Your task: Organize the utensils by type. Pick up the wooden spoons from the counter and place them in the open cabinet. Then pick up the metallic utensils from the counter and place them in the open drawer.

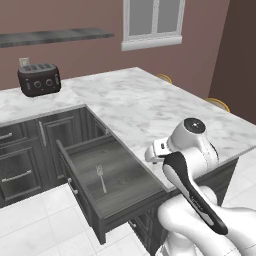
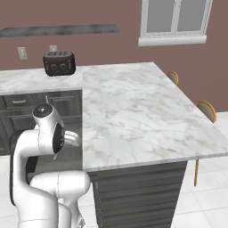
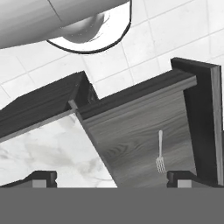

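Hand view: jaws [image 3: 111, 177] spread wide, holding nothing.
Fork [image 3: 160, 152]: flat on the open drawer [image 1: 120, 172] floor, near its front.
Surface [image 1: 150, 107]: marble, toaster [image 1: 39, 79] far left.

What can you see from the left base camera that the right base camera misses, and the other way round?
The left base view looks down into the open drawer, where a small silver fork lies on its floor. From the right base view you see two chairs tucked at the far side of the counter, with the leg of the nearer one showing. Both views share the white marble counter, the dark toaster, the window, the wall shelf and the white arm.
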